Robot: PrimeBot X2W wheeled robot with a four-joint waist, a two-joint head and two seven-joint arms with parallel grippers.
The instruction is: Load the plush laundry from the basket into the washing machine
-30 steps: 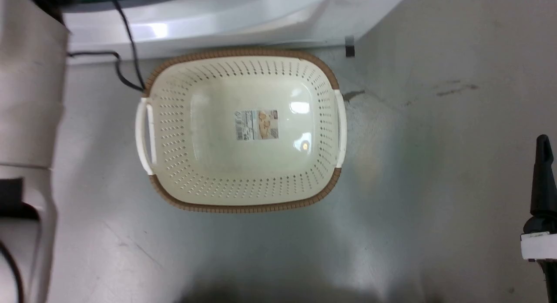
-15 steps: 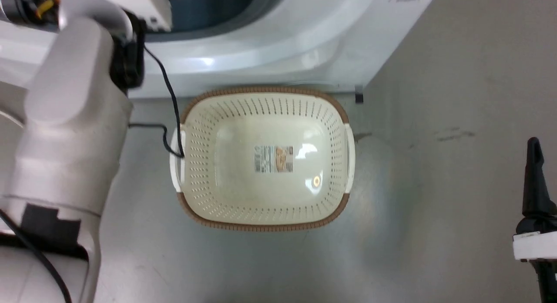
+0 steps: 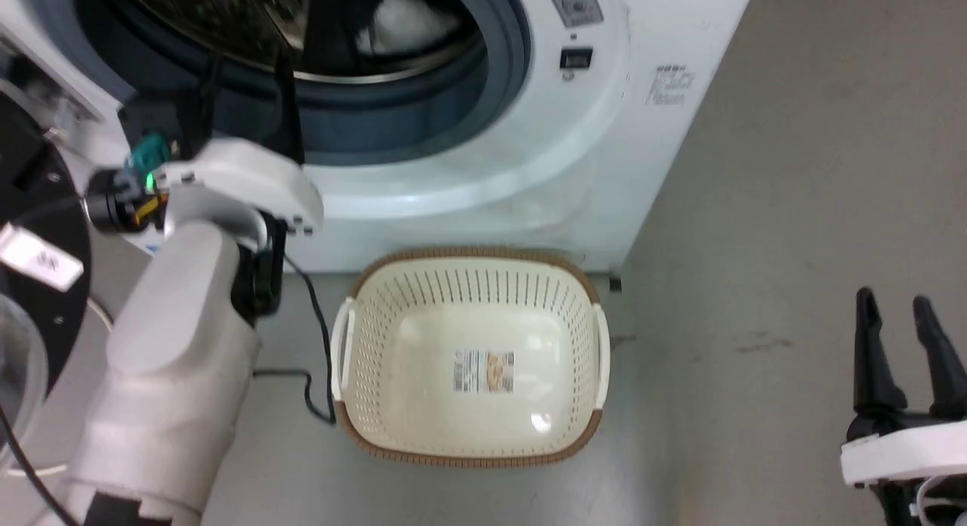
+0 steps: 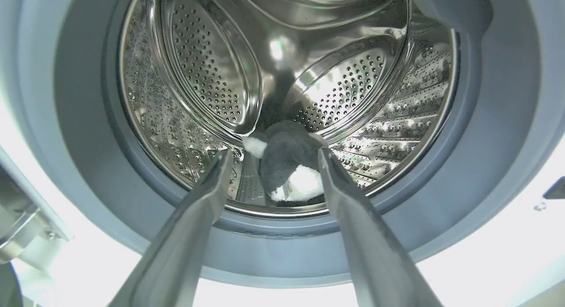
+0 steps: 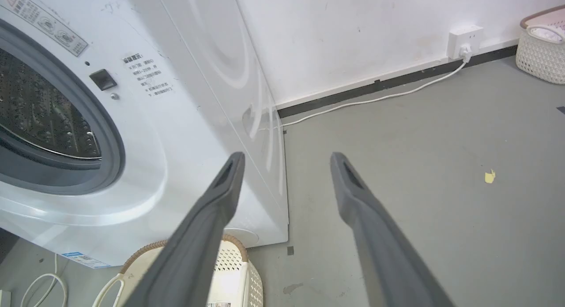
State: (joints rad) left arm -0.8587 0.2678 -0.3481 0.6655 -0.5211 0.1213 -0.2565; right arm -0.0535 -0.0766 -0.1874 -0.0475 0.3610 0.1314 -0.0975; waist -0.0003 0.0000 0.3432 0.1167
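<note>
Got the left gripper [image 4: 274, 151] aimed straight into the mouth of the washing machine [image 3: 604, 133], pale forearm [image 3: 174, 375] angled up from the lower left, 2 fingers spread wide and pinching nothing. Can see the plush laundry [image 4: 287, 166] lying at the bottom of the steel drum [image 4: 207, 69], just past the fingertips, looks apart from them. Also got the right gripper [image 3: 893, 298] hanging low on the right, well apart from everything, fingers pointing up and spread too, nothing between them. Down on the grey floor [image 3: 755, 208], right up against the washer's front, spotted the basket [image 3: 468, 284] showing 1 label sticker [image 3: 483, 371] on its bottom.
</note>
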